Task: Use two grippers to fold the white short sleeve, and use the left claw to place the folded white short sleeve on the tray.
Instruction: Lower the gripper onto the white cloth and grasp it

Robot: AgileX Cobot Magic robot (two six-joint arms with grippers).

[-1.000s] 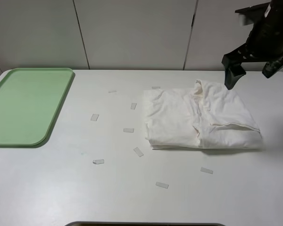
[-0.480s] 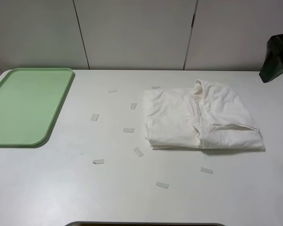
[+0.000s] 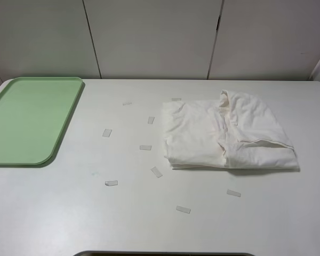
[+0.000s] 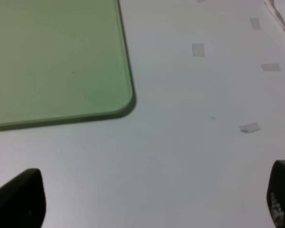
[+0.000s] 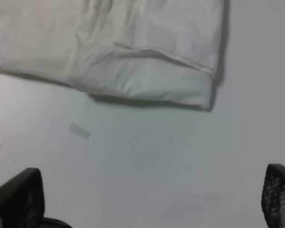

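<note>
My left claw [image 4: 150,197] hangs over the table [image 3: 69,218], its fingers spread wide and holding nothing. My right claw [image 5: 148,195] is spread just as wide beside the white short sleeve [image 3: 229,136], which lies folded among tape strips [image 3: 183,209]. The tray [image 3: 26,120] sits at the far left, well apart from it.

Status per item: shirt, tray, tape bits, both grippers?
white short sleeve: folded, lying on the table, ungripped.
tray: nothing on it.
tape strips: scattered on the table between tray and shirt.
left claw: open, holding nothing, over the table by the tray corner.
right gripper: open, holding nothing, near the shirt's edge.
</note>
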